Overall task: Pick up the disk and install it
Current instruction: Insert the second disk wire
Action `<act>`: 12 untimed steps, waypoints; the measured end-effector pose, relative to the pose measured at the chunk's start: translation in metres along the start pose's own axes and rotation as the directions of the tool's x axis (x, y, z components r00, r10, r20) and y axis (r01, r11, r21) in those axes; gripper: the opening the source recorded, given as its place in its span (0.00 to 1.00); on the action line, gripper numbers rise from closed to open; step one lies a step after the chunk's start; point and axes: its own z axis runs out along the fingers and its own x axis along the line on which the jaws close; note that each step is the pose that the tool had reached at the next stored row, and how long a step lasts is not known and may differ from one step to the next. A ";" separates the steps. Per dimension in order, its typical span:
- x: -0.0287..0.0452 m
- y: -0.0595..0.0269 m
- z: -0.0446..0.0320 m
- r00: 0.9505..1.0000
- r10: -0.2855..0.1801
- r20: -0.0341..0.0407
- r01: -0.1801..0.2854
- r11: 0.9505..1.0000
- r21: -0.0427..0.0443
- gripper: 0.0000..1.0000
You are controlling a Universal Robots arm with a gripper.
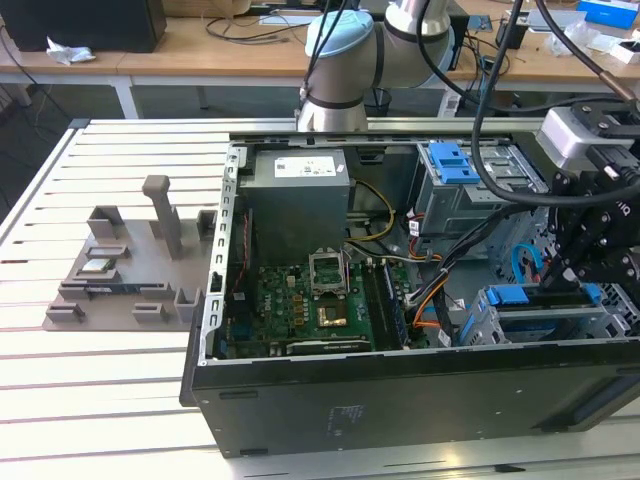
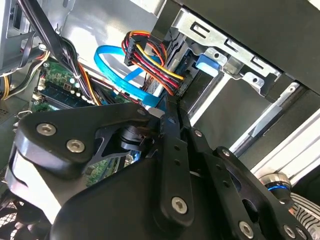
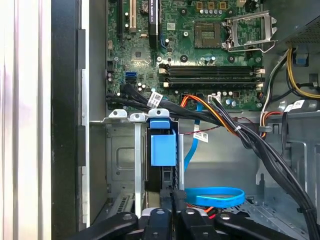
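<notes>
- The black sheet-metal front wall of the open computer case lies closest in the exterior view. The case rests on a white slatted table.
- Just behind that wall, at the exterior view's right, a grey metal drive cage holds the disk. It is a flat drive with blue plastic side rails, slotted into the cage and not lying loose.
- In the first wrist view the disk stands edge-on between the cage's uprights, with its blue end piece just under three bent metal tabs.
- The black linkage gripper hangs over this cage. In both wrist views its fingers are pressed together, tips at the disk's dark end, and nothing can be seen between them.
- A flat blue ribbon cable loops beside the fingers. A black, red, yellow and orange wire bundle plugs in just past them.
- Farther in lies the green motherboard with its square silver processor socket.
- Behind it stands the large grey power supply box. A second cage with a blue latch sits to the exterior view's right of it.
- At the back, the arm's pale blue joint rises in front of a wooden bench.
</notes>
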 end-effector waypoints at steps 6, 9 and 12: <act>-0.0015 0.0009 -0.0245 1.000 0.000 0.000 0.000 1.000 0.000 0.17; -0.0023 0.0013 -0.0378 1.000 0.000 0.000 0.000 1.000 0.000 0.10; -0.0025 0.0019 -0.0550 1.000 0.000 0.000 0.000 1.000 0.000 0.10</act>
